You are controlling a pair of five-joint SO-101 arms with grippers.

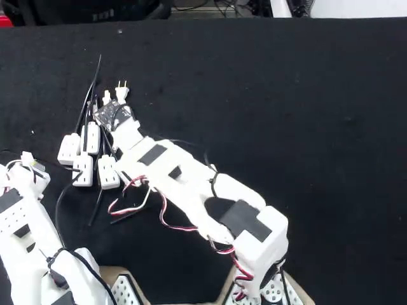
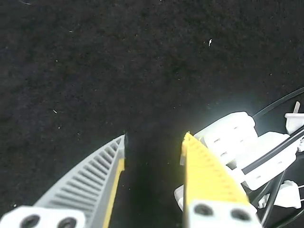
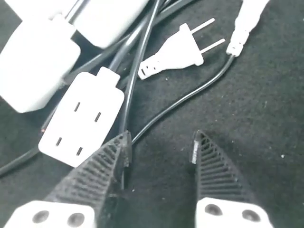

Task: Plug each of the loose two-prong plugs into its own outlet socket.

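Several white outlet sockets (image 1: 82,159) lie clustered at the table's left, joined by black cords. Two loose white two-prong plugs (image 1: 121,91) rest just beyond them. My right gripper (image 1: 109,114) hovers just right of the sockets. In the right wrist view it (image 3: 159,145) stands open with nothing held, over black cloth and a cord. One plug (image 3: 178,50) lies flat just ahead of it and a socket (image 3: 80,118) beside one finger. My left gripper (image 1: 25,160) sits left of the cluster, open and empty (image 2: 154,140), with sockets (image 2: 230,135) off to its side.
Black cords (image 3: 137,61) cross over and between the sockets. A second plug (image 3: 247,19) lies farther out in the right wrist view. The black tablecloth (image 1: 286,101) stretches wide to the right and back. Red and white arm wires (image 1: 137,203) hang near the sockets.
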